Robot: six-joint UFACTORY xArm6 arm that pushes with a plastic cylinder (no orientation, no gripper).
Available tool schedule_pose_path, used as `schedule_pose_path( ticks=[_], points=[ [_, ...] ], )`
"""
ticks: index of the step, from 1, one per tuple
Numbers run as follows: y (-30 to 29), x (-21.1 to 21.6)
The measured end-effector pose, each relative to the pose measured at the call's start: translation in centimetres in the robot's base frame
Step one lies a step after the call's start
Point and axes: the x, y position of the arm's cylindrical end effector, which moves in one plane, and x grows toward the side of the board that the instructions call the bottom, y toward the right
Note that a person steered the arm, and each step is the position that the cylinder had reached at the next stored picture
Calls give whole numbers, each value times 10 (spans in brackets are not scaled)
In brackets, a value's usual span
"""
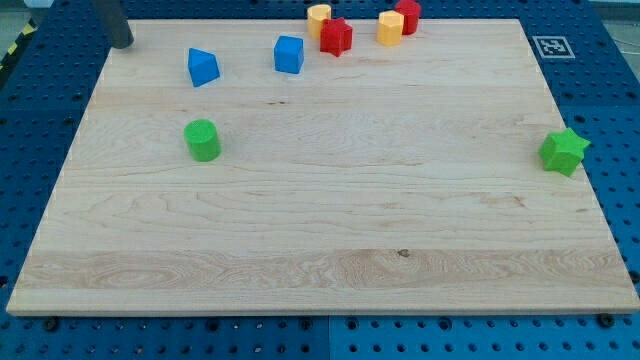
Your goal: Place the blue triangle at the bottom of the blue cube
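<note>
My tip (122,45): sitting at the top-left corner of the wooden board (320,260), touching no block; being a bare rod, it is grasping nothing.
Blue triangle (203,67): lying to the view's right of the tip and slightly lower, apart from it.
Blue cube (289,54): resting to the view's right of the triangle, a gap between them.
Green cylinder (203,140): standing below the triangle.
Yellow block (319,19), red star (336,36), second yellow block (390,28), red block (408,14): clustering along the top edge.
Green star (563,151): sitting near the right edge.
</note>
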Motion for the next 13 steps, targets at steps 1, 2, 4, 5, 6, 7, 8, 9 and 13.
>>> schedule_pose_path(
  ticks=[1,2,4,5,6,7,8,9,13],
  points=[
    [8,10],
    [20,11],
    [55,12],
    [63,27],
    [70,43],
    [79,54],
    [95,55],
    [120,55],
    [199,55]
  ],
)
